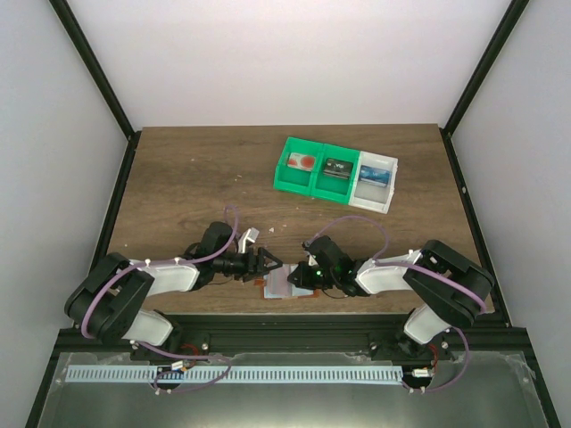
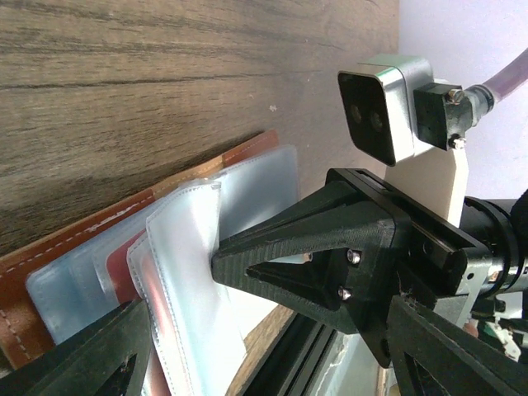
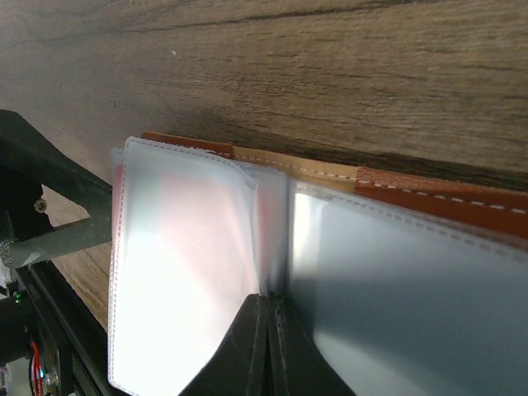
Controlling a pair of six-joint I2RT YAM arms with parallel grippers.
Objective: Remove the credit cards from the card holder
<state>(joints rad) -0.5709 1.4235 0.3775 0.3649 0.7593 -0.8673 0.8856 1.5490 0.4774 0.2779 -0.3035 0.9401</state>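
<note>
Wooden worktop, near edge — the card holder lies open between both arms. Right fingers closed at its fold; left fingers wide — should pinch a card's edge, not the sleeve.

Both arms stretched low from their bases at the near edge, forearms angled inward so the tools met nose to nose. The left tool stood with its fingers spread wide, gripping nothing. The right tool had its fingers pressed together, pinching a clear pocket of the card holder.
</note>
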